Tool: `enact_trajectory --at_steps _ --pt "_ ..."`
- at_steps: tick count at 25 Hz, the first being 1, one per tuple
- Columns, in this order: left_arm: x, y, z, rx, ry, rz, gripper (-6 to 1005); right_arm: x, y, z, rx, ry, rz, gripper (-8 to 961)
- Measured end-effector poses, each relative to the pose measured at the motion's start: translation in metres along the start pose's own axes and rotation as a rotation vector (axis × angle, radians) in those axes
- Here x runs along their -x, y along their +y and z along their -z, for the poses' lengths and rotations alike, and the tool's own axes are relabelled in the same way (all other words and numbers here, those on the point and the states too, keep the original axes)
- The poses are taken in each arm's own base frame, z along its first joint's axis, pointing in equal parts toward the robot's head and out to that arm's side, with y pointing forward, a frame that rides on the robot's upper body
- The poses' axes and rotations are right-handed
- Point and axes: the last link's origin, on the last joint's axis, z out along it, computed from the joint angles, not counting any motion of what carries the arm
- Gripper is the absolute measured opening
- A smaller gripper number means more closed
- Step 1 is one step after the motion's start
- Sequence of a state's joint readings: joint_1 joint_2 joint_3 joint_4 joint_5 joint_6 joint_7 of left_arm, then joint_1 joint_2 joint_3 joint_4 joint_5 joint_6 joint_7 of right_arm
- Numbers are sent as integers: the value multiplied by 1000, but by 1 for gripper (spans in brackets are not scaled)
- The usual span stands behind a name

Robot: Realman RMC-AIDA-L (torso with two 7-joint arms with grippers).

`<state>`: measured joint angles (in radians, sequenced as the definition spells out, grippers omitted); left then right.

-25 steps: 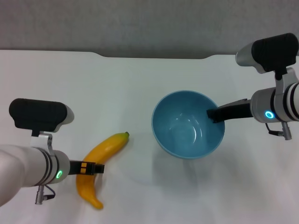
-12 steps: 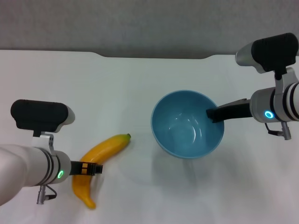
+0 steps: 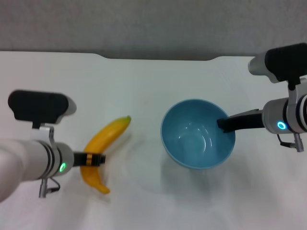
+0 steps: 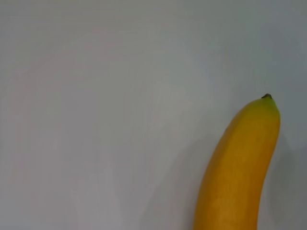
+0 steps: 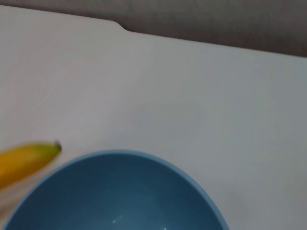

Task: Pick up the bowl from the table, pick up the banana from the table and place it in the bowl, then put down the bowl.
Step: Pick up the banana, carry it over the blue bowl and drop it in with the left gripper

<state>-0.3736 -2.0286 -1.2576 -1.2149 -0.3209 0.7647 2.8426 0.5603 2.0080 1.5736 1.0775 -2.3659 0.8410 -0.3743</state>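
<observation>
A plain white worktop [image 3: 144, 91] fills most of the head view, smooth and matte, with soft, faint shadows under even light. Its far edge has a shallow notch with rounded corners. Behind that edge runs a grey wall [image 3: 144, 24] with a fine, speckled texture, meeting the worktop directly.

Yellow-orange banana [image 4: 237, 172] rising from lower edge, greenish tip with dark point, white table [image 4: 105, 115] behind
</observation>
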Motion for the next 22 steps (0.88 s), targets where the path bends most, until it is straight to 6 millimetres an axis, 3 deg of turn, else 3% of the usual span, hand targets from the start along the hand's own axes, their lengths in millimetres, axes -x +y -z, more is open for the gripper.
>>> enact_trajectory --at_steps 1,6,13,18,22 --pt "-13 2 9 5 43 -8 517 -1 0 -1 -1 2 -2 67" --pt "-38 2 40 2 132 -3 516 -7 5 -8 15 23 -1 69" --pt "-53 23 79 63 268 -26 516 -8 11 -16 28 32 1 72" --pt "-58 56 86 155 324 -86 517 -4 18 -21 54 15 -15 74" --pt "-60 71 84 201 326 -106 516 -1 33 -28 92 5 -16 76"
